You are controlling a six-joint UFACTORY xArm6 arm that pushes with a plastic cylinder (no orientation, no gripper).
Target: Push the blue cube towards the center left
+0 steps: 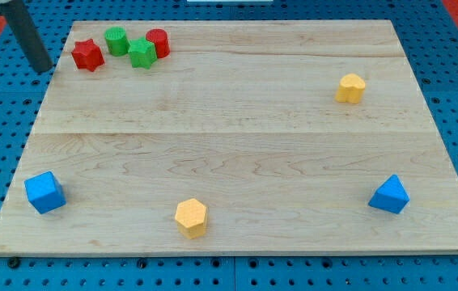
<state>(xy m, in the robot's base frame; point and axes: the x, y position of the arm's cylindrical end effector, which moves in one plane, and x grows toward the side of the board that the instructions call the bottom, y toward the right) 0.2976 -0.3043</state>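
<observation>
Pushing blue cube (44,192) calls for contact on its 6 o'clock face; cube sits at board's (237,121) 8 o'clock corner; my tip (41,68), bare rod with no jaws, stands off board at 10 o'clock, well apart; best route skirts cube, then drives toward 12; risk: off-centre contact spins cube.

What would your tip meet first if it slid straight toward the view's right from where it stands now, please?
Probably the red star. My tip sits just off the board's top-left edge, and the star is the nearest block of the cluster on that line, though depth is hard to judge, so it might pass just below.
</observation>
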